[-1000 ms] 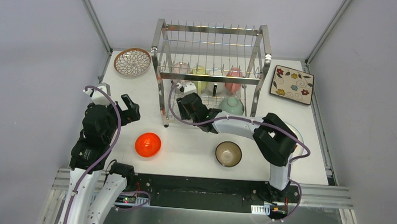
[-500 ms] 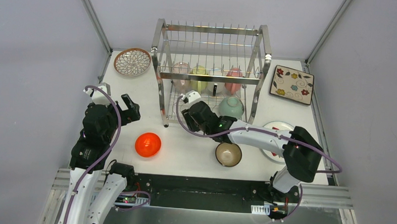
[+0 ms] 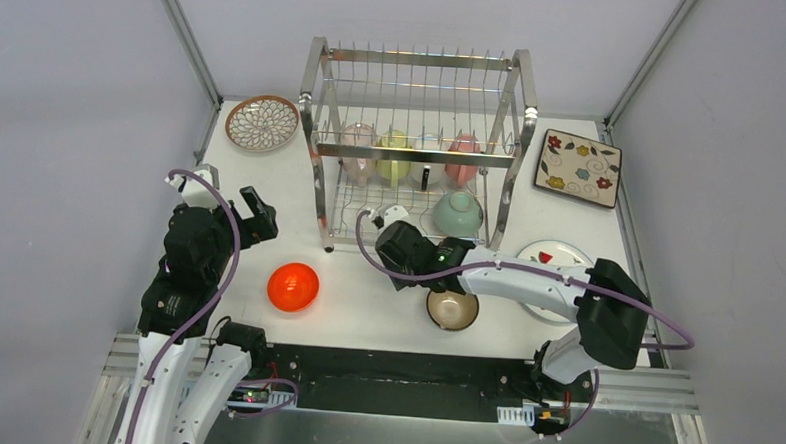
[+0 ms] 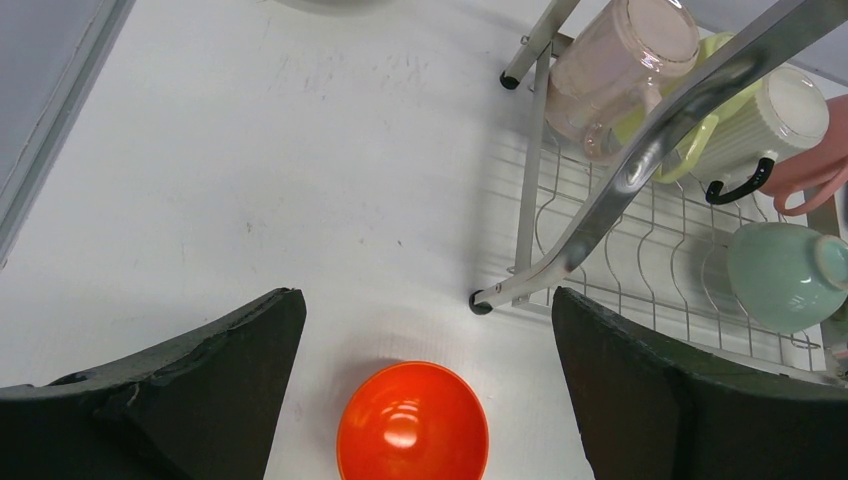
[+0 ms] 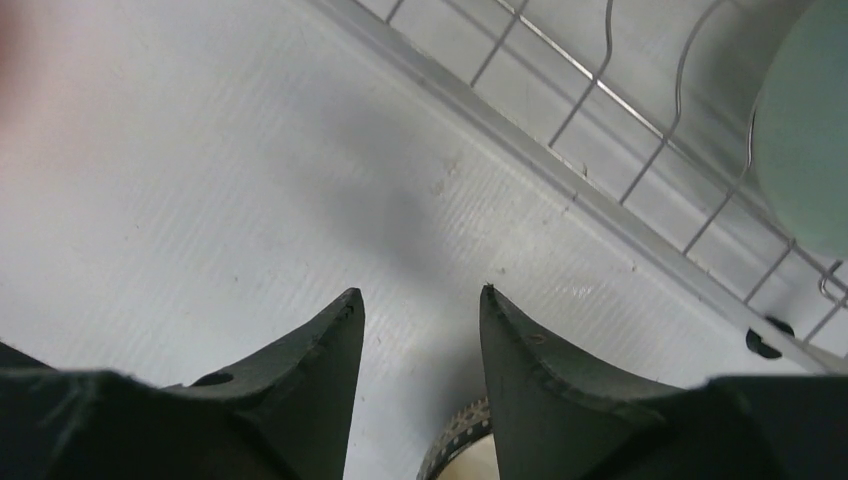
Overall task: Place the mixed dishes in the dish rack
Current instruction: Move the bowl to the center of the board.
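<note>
Right gripper (image 5: 420, 292), fingers apart and empty, just in front of the two-tier steel wire dish rack (image 3: 419, 155); left gripper (image 4: 425, 295) spread wide.

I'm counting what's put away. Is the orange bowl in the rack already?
No, the orange bowl sits on the white table, out in front of the dish rack and outside its wires.

Left arm (image 3: 189, 263) and right arm (image 3: 527, 276): white links, chunky black joints, a purple cable (image 3: 230, 237) looping along each; up close, dark wedge-shaped fingers (image 5: 300, 370), rough-edged.
</note>
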